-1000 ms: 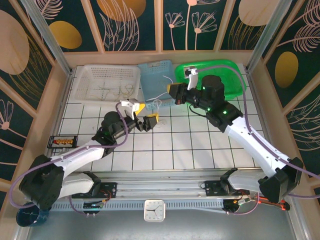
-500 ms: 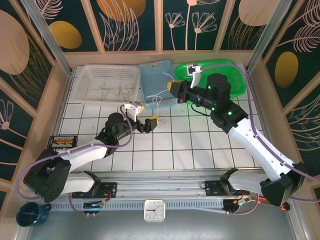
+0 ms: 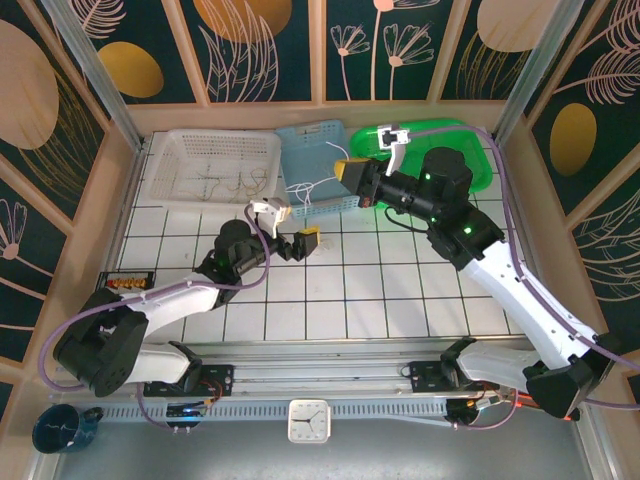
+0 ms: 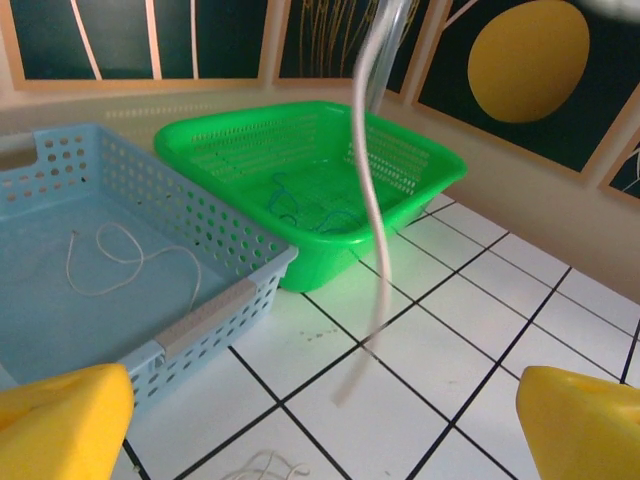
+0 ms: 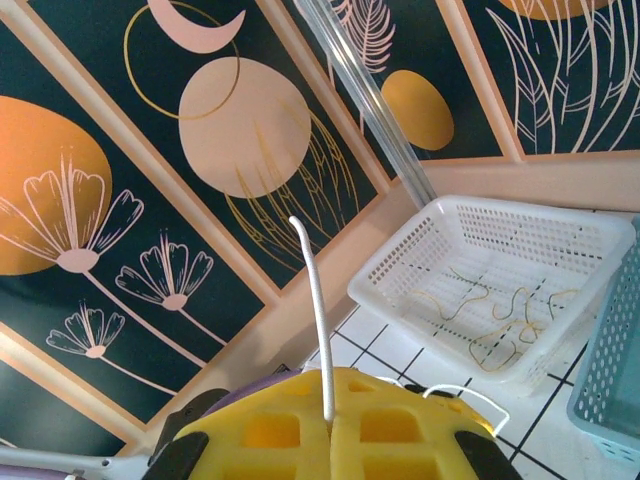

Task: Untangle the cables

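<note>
My right gripper hovers over the blue basket's front edge, shut on a thin white cable that trails down to the left. In the right wrist view the yellow fingers press together and the white cable sticks up from between them. The same cable hangs blurred in front of my left gripper, which stands open well above the tiles with nothing between its fingers. A small white cable loop lies on the tile below it. Another white cable lies in the blue basket, blue cables in the green one.
Three baskets line the back: white with yellowish cables, blue, green. A black terminal strip sits at the left edge. Wooden walls enclose the tiled table.
The right gripper has lifted and drawn back toward the baskets, pulling the white cable up off the tiles. The left gripper has shifted slightly right, still open.
</note>
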Action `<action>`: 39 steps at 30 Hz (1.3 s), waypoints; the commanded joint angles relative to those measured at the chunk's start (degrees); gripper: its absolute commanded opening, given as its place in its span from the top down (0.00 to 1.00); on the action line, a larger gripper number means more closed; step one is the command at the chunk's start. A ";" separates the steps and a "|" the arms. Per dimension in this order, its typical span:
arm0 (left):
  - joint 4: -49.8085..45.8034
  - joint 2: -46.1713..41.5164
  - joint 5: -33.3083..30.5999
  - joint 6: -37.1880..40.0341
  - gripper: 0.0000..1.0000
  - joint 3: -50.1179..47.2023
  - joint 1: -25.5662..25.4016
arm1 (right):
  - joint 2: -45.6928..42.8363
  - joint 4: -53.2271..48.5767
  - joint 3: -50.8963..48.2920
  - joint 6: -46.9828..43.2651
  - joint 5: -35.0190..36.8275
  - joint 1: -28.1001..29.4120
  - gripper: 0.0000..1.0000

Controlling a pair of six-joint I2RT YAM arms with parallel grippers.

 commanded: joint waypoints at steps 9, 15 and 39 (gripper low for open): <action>3.14 3.64 2.60 1.07 0.11 4.39 -0.01 | -1.42 2.49 0.59 1.13 -0.99 1.55 1.00; 4.36 6.17 4.51 0.03 0.50 6.39 -0.06 | -0.82 1.36 1.58 0.02 0.08 1.44 1.00; 10.96 2.62 1.71 -7.99 1.00 -9.23 -0.03 | 8.00 16.69 8.92 8.52 0.79 -21.83 1.00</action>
